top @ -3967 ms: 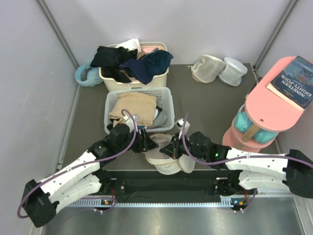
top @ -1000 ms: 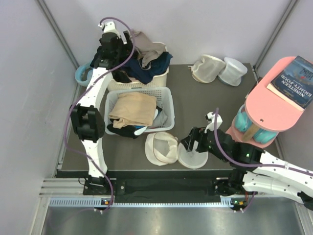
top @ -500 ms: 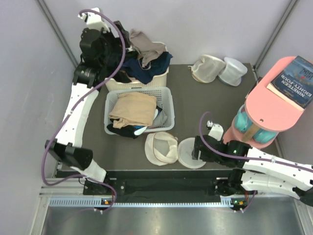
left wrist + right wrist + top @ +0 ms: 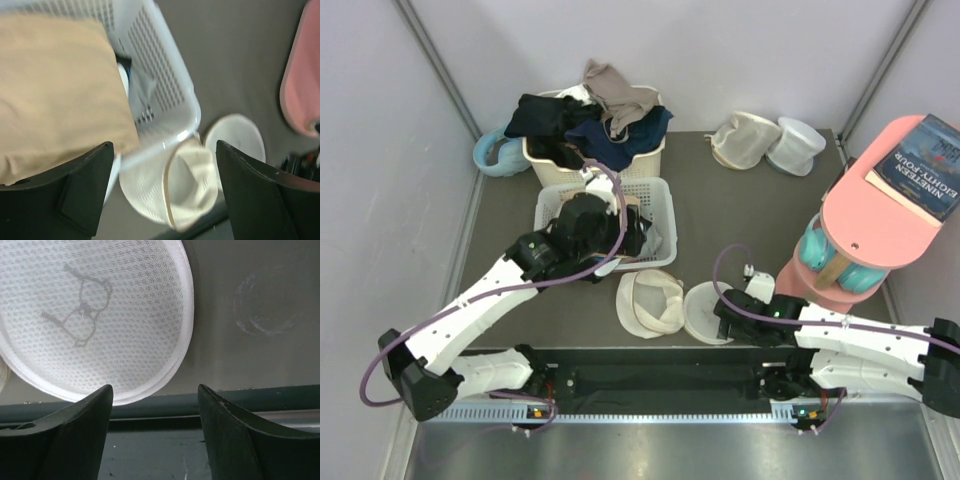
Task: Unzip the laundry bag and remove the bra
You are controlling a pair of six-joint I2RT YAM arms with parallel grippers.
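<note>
Grey bench from above: the laundry bag lies unzipped near the front edge, and the bra is draped on the far basket. Left wrist: left fingers spread above tan cloth. Only the right wrist shows the bag's pictogram, with the right fingers spread.

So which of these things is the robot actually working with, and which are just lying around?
In the job: laundry bag, lying open; bra, atop the back basket.
Lying about: white basket, tan cloth, navy garment, beige pouch, whiter pouch, book, pink stand.
</note>
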